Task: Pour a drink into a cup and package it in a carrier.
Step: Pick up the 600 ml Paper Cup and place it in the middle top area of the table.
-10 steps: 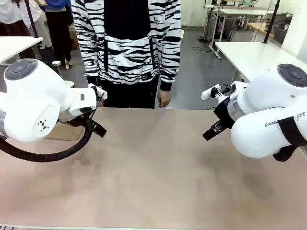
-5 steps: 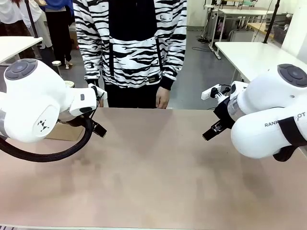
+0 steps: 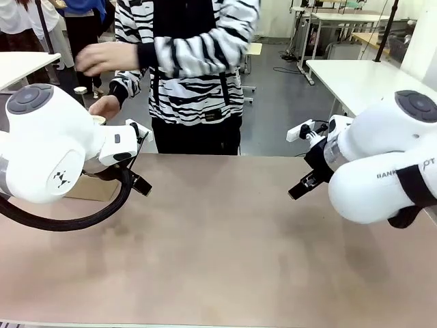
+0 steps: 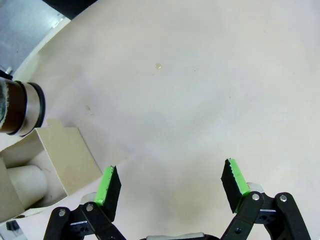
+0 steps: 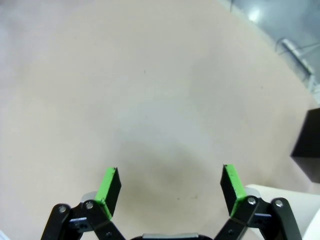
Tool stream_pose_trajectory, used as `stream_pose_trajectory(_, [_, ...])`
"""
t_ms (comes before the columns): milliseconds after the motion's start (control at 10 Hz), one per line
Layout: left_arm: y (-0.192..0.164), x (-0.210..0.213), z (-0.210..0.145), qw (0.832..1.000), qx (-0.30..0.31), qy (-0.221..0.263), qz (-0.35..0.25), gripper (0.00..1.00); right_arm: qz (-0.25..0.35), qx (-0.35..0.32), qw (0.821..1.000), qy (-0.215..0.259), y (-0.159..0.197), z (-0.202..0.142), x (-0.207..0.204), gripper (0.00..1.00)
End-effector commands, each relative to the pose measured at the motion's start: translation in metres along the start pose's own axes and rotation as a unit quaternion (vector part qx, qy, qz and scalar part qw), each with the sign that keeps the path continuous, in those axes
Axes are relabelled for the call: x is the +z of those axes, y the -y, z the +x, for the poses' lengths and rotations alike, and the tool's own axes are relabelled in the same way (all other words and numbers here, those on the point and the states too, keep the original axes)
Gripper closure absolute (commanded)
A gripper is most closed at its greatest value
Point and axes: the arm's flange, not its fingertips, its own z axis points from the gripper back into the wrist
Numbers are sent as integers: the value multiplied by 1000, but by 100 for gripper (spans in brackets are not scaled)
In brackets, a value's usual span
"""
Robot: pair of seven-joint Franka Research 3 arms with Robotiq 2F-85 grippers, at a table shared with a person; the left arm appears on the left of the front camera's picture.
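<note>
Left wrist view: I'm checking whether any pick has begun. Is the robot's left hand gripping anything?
No, the left hand is open, with the table surface visible between its green pads.

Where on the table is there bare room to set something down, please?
The table is bare across the middle, between the left arm and the right arm. It is crowded beside the left arm: carrier with a cup in it, jug alongside.

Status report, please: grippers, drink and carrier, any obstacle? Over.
Left gripper open, right gripper open, both holding nothing. Dark drink in jug beside the carrier, left side of table. Person's hand near it, over.
</note>
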Motion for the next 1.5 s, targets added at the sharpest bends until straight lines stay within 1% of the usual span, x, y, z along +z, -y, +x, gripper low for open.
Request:
stream_pose_trajectory(0, [0, 0, 0, 1000, 0, 0, 0, 0, 39, 11, 999, -6, 43, 45, 47, 0])
stream_pose_trajectory(100, [0, 0, 0, 1000, 0, 0, 0, 0, 58, 21, 998, -3, 63, 64, 75, 0])
stream_pose_trajectory(200, [0, 0, 0, 1000, 0, 0, 0, 0, 76, 24, 997, 15, 94, 75, 116, 0])
stream_pose_trajectory(300, [0, 0, 0, 1000, 0, 0, 0, 0, 96, 35, 994, 29, 118, 75, 139, 0])
stream_pose_trajectory(400, [0, 0, 0, 1000, 0, 0, 0, 0, 131, 69, 988, 48, 153, 65, 162, 0])
stream_pose_trajectory(500, [0, 0, 0, 1000, 0, 0, 0, 0, 184, 120, 973, 70, 192, 47, 173, 0])
stream_pose_trajectory(600, [0, 0, 0, 1000, 0, 0, 0, 0, 216, 143, 961, 95, 230, 21, 169, 0])
stream_pose_trajectory(700, [0, 0, 0, 1000, 0, 0, 0, 0, 226, 175, 948, 141, 256, -2, 157, 0])
stream_pose_trajectory(800, [0, 0, 0, 1000, 0, 0, 0, 0, 217, 202, 935, 194, 270, -20, 142, 0])
stream_pose_trajectory(900, [0, 0, 0, 1000, 0, 0, 0, 0, 211, 220, 924, 230, 278, -34, 127, 0])
stream_pose_trajectory(1000, [0, 0, 0, 1000, 0, 0, 0, 0, 212, 212, 919, 257, 281, -46, 116, 0])
stream_pose_trajectory(1100, [0, 0, 0, 1000, 0, 0, 0, 0, 200, 164, 923, 284, 275, -48, 110, 0])
stream_pose_trajectory(1200, [0, 0, 0, 1000, 0, 0, 0, 0, 186, 200, 937, 219, 279, -53, 137, 0])
stream_pose_trajectory(1400, [0, 0, 0, 1000, 0, 0, 0, 0, 186, 200, 937, 219, 279, -53, 137, 0])
